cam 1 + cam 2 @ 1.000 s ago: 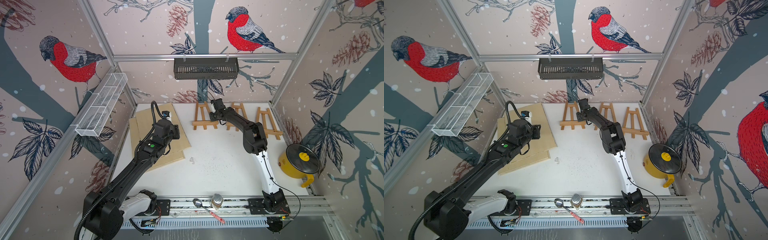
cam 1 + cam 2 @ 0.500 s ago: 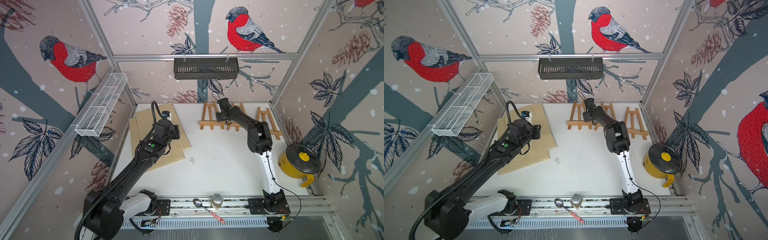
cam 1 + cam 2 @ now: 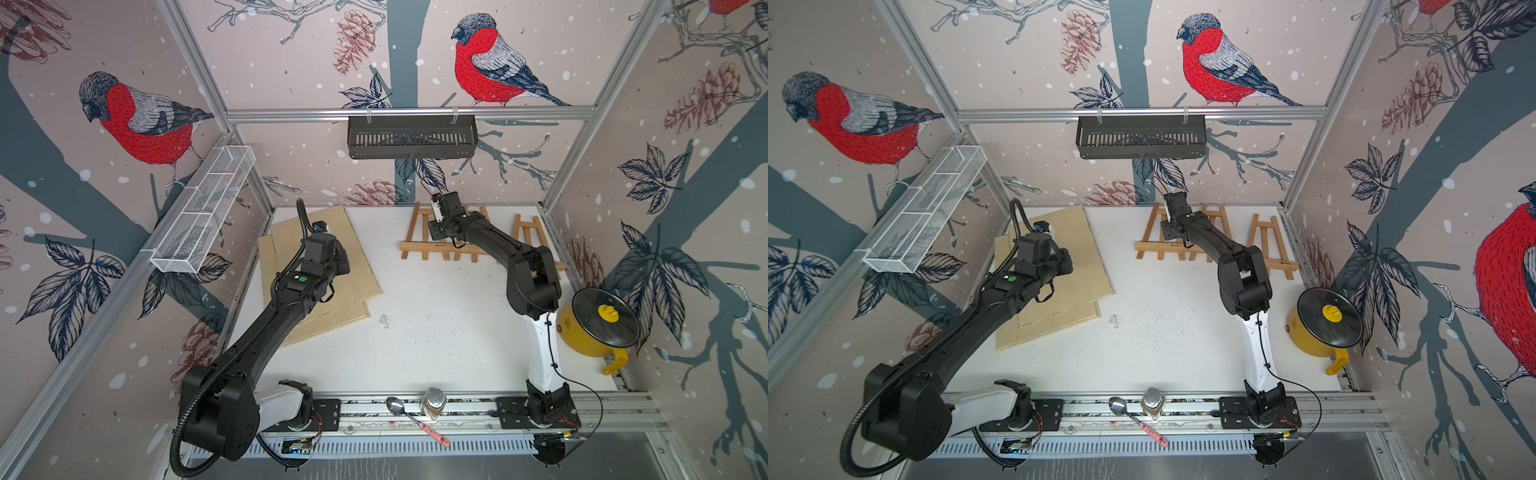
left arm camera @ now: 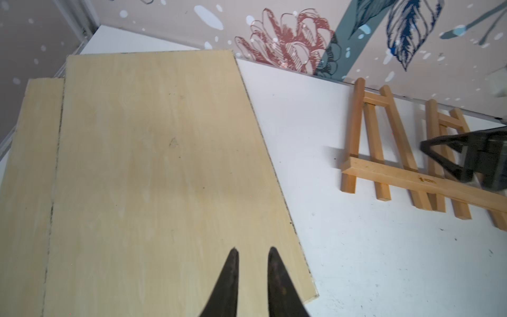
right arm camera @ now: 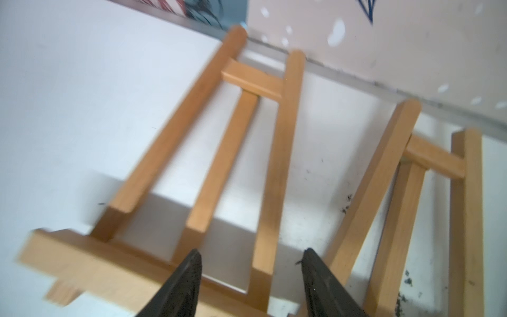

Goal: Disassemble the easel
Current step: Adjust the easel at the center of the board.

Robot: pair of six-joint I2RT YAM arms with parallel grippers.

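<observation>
Easel [image 3: 419, 249] is at back centre of the table [image 3: 436, 332], close to the back wall. Long axis runs front to back: tops of the legs toward the wall, ledge bar toward the front, crosswise. Right wrist view shows a shadow under the ledge end, so I cannot tell whether it lies fully flat. A second easel [image 5: 375, 178] lies just beside it on the right, pointing the same way, and the two ledges run into one line. It is largely covered by the right arm in both top views. A third easel [image 3: 1283, 264] is farther right, by the corner post, angled slightly. There is a small dark stamp on the ledge of the easel [image 4: 384, 170], too small to read. Right pincer [image 5: 252, 251] is above the ledge end of the easel, spread wide with one leg between the jaws, and no contact is visible; that view is blurred. Left pincer [image 4: 253, 251] hovers over the boards [image 4: 153, 153] stacked at back left, nearly pressed together with a narrow gap, pinching nothing. A yellow pot [image 3: 577, 336] with a dark lid stands at the right edge. A spoon [image 3: 395, 405] and a jar [image 3: 433, 402] sit on the front rail. A black basket [image 3: 411, 137] hangs on the back wall and a wire basket [image 3: 203, 208] on the left wall.
</observation>
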